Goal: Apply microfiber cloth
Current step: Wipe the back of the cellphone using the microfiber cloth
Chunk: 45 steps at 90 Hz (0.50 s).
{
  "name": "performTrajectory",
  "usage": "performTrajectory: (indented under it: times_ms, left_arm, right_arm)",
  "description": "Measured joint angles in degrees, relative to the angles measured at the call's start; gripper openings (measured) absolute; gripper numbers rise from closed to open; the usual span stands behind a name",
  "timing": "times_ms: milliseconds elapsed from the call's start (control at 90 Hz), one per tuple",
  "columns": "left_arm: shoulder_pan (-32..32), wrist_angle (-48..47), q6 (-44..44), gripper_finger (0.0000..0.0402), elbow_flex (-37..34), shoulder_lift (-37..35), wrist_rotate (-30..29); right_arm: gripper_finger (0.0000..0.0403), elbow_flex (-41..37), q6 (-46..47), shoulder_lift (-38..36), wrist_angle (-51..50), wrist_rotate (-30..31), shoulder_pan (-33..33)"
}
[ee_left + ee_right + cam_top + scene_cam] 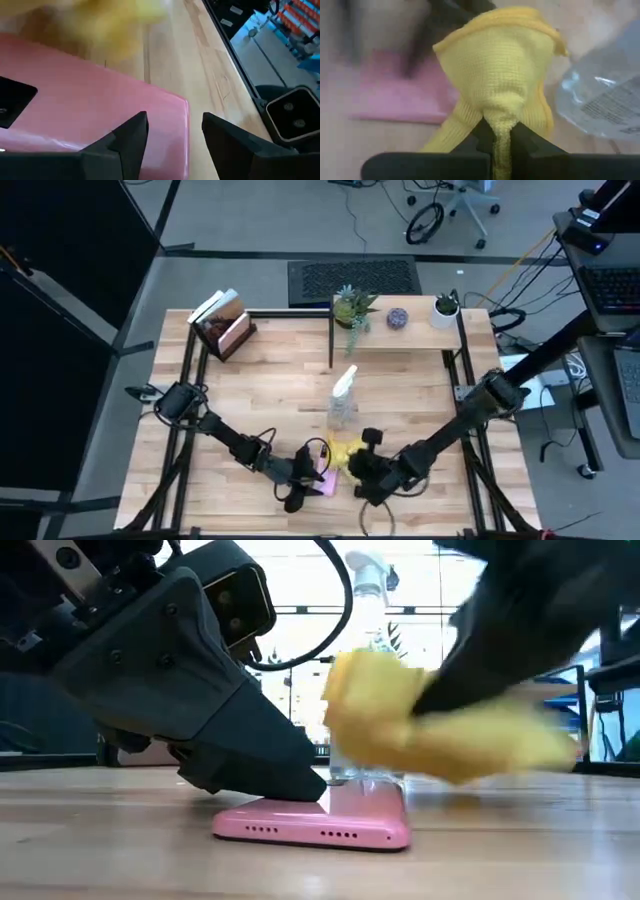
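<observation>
Pinning the pink phone point(320, 823) under my parted left gripper point(172, 131), my right gripper point(501, 131), clenched on the microfiber cloth point(500, 65), next needs lowering to wipe.

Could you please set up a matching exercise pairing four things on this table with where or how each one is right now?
Things:
1. microfiber cloth
2. pink phone
3. spray bottle
4. left claw

States:
A. lying flat on the wooden table
B. standing upright behind the phone
C. pinched in the right claw, hanging above the phone
D. open, pressing on one end of the phone

Pairs: 1-C, 2-A, 3-B, 4-D
</observation>
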Motion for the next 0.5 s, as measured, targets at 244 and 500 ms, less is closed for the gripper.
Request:
performTrajectory:
  times_ms: [244, 500]
  left_arm:
    - [0.0, -4.9, 0.2, 0.0182, 0.0, -6.9, -2.3]
    - [0.0, -12.3, 0.0, 0.0182, 0.0, -10.4, -3.6]
  right_arm:
    - [0.0004, 0.0, 15.5, -8.6, -18.5, -12.0, 5.2]
    - [0.0032, -0.1, 31.3, -10.5, -33.4, -20.7, 9.2]
